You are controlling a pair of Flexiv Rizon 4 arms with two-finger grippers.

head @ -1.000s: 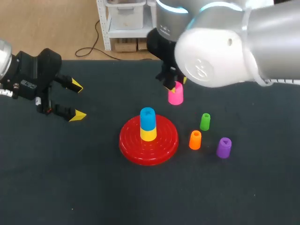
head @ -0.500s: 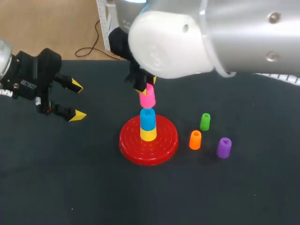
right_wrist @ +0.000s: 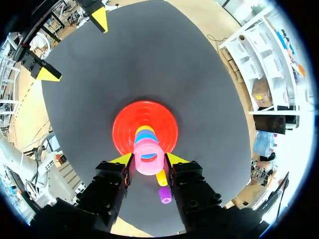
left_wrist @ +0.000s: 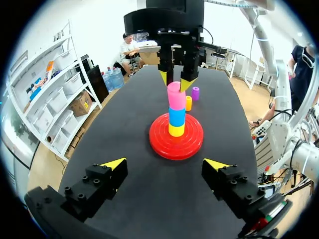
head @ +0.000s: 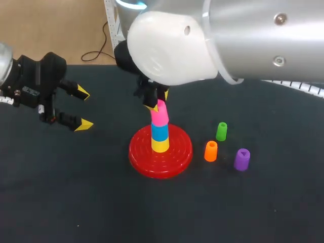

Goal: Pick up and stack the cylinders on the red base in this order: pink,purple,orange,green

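Observation:
My right gripper (head: 153,103) is shut on the pink cylinder (head: 160,114), which leans over the top of the stack. Its lower end meets the blue cylinder (head: 160,131), and that one sits on a yellow cylinder (head: 160,145) at the middle of the red base (head: 139,154). In the right wrist view the pink cylinder (right_wrist: 149,167) fills the gap between the yellow tips of the right gripper (right_wrist: 148,160). Right of the base stand the green (head: 221,131), orange (head: 210,151) and purple (head: 242,159) cylinders. My left gripper (head: 83,108) hangs open at the far left, holding nothing.
The dark table (head: 76,192) stretches wide in front of and to the left of the base. In the left wrist view, the base (left_wrist: 159,144) lies ahead of the left gripper (left_wrist: 164,164), with bare cloth between them.
My right arm carried the pink cylinder leftwards from behind and right of the base to over the stack, then down onto the blue cylinder. The left arm stayed still.

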